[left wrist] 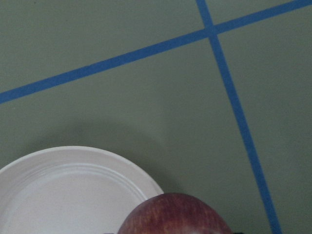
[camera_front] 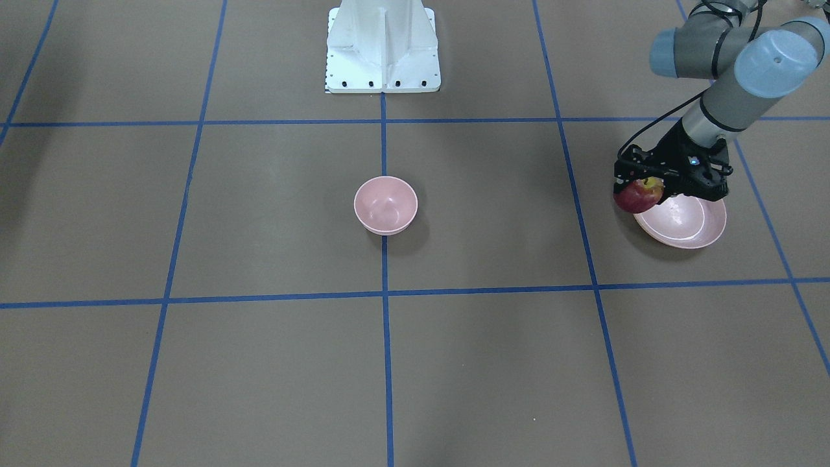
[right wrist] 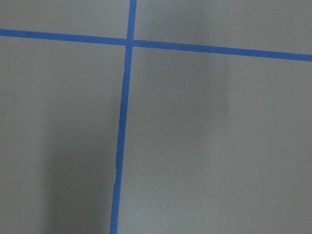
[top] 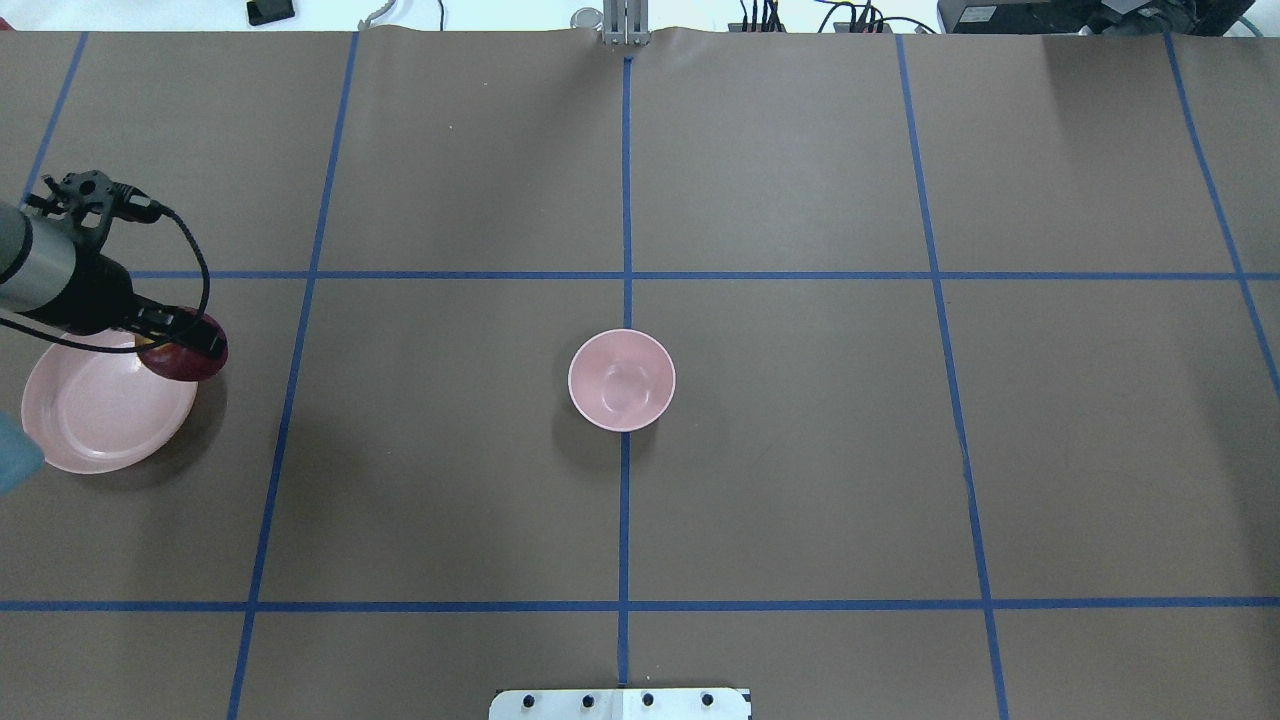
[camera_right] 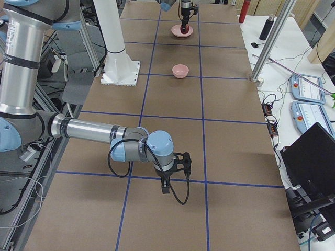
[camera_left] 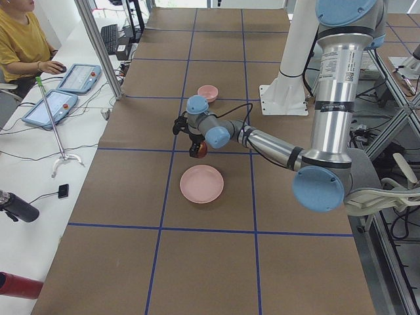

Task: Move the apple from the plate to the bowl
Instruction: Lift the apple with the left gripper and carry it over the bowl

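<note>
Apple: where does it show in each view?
Front-facing: apple far right, at the plate rim.
Overhead: apple far left.
Exterior left: apple centre.
Exterior right: apple top centre, tiny.
Left wrist: apple at bottom edge.
Right wrist: not in it.
Shared landmark: the plate beside it.
</note>
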{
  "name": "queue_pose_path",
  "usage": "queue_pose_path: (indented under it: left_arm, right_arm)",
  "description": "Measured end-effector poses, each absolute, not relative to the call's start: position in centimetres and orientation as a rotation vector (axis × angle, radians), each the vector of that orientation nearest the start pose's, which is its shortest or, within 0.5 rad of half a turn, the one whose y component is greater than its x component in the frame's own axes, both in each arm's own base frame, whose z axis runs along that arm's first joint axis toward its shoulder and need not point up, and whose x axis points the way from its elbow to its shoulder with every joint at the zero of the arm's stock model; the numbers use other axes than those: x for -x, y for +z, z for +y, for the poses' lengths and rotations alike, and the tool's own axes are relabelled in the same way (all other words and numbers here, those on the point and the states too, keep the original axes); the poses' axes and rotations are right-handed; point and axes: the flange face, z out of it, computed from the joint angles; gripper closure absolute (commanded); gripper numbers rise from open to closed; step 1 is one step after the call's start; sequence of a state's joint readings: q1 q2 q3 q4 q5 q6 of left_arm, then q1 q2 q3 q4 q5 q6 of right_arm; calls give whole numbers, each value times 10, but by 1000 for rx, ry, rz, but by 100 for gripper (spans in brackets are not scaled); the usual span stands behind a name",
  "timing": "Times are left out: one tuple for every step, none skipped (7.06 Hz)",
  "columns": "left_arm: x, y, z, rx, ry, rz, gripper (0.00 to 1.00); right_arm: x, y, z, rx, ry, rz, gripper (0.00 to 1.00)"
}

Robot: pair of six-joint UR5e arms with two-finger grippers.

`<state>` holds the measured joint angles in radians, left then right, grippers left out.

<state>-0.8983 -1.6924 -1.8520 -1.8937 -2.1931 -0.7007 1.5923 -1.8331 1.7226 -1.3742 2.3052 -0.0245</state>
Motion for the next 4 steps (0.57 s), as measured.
queue_pose_path:
  left_arm:
    - [-316, 384, -467, -121, 166, 933, 66]
    - [-359, 344, -459, -81, 136, 948, 66]
    - [-401, 298, -451, -67, 108, 928, 66]
    - [-435, 253, -448, -55, 82, 896, 66]
  right_arm:
    - [-75, 681, -384, -99, -35, -733, 0]
    - [-75, 682, -383, -99, -35, -733, 0]
    - [-75, 682, -383, -98, -34, -733, 0]
    - [-75, 682, -383, -98, -34, -732, 0]
